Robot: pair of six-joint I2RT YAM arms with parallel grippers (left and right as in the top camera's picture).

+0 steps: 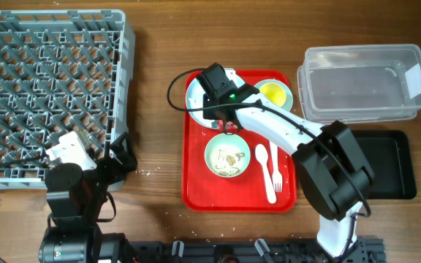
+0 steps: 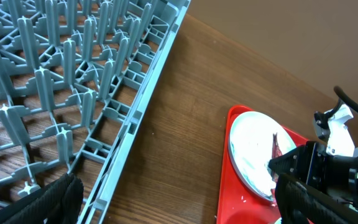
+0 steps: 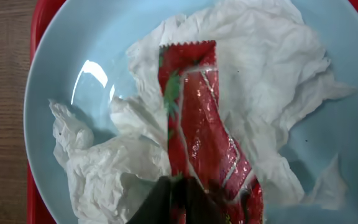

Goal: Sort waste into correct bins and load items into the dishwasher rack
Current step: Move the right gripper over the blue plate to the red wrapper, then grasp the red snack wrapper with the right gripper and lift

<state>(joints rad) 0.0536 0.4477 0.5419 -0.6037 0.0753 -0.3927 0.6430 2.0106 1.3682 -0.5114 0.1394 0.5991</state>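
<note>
Overhead, the rack (image 1: 50, 80) lies well to the left of the right pincer (image 1: 225, 121), and the left pincer (image 1: 120, 158) hangs at the rack's near right corner; only a dark edge of it shows in its own wrist view, but it is fully open. On the red tray (image 1: 196, 191), directly under the right pincer, sits the plate (image 3: 61, 68), pale blue-green and glossy, holding crumpled white tissue (image 3: 266, 74) spread across most of its face. On the tissue lies the wrapper (image 3: 194, 124), slim, shiny red with a serrated top edge and a green mark near it. The right pincer's jaws are closed down on the wrapper's lower end, with the rest of the strip stretching away from the fingers (image 3: 166, 202) over the tissue. Just toward the robot from the pincer, a bowl (image 1: 212, 162) holds off-white scraps (image 1: 229, 158). To its right, the white spoon (image 1: 262, 154) and fork (image 1: 275, 166) lie side by side on the red tray, and beyond them the yellow cup (image 1: 271, 91) stands in a saucer (image 1: 288, 97). Farther right, off the red tray, is the clear tub (image 1: 364, 82), and nearer the robot beside it the black tray (image 1: 393, 166).
</note>
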